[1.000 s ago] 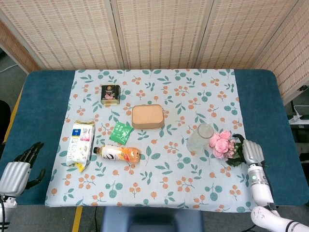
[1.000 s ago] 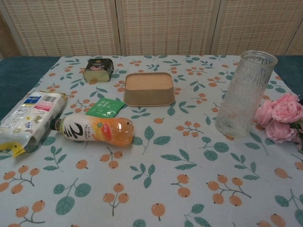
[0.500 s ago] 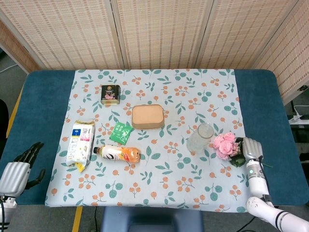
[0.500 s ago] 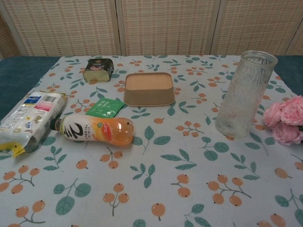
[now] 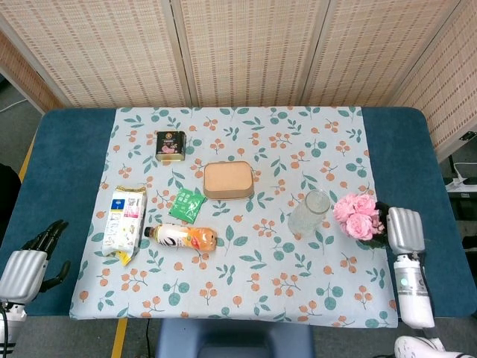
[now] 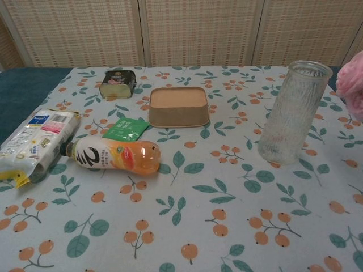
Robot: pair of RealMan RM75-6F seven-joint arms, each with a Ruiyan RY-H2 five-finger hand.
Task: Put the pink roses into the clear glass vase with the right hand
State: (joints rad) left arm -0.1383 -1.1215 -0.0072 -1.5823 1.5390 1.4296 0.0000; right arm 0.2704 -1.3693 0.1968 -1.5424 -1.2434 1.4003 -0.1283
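While the right hand (image 5: pixel 405 230) grips the pink roses (image 5: pixel 358 215) at 3 o'clock of the upright clear glass vase (image 5: pixel 308 212), the left hand (image 5: pixel 30 262) rests apart, fingers loosely spread, holding nothing.

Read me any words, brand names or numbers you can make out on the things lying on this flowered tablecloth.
Nothing reads clearly.
Orange drink bottle lying on its side: large black mark on its white label, resembling a "2"; nothing else legible.
White snack bag: printed panels, too small.
Green sachet: print blurred.
Dark square tin: pink picture, lettering unreadable.
Tan lidded box: no text visible.
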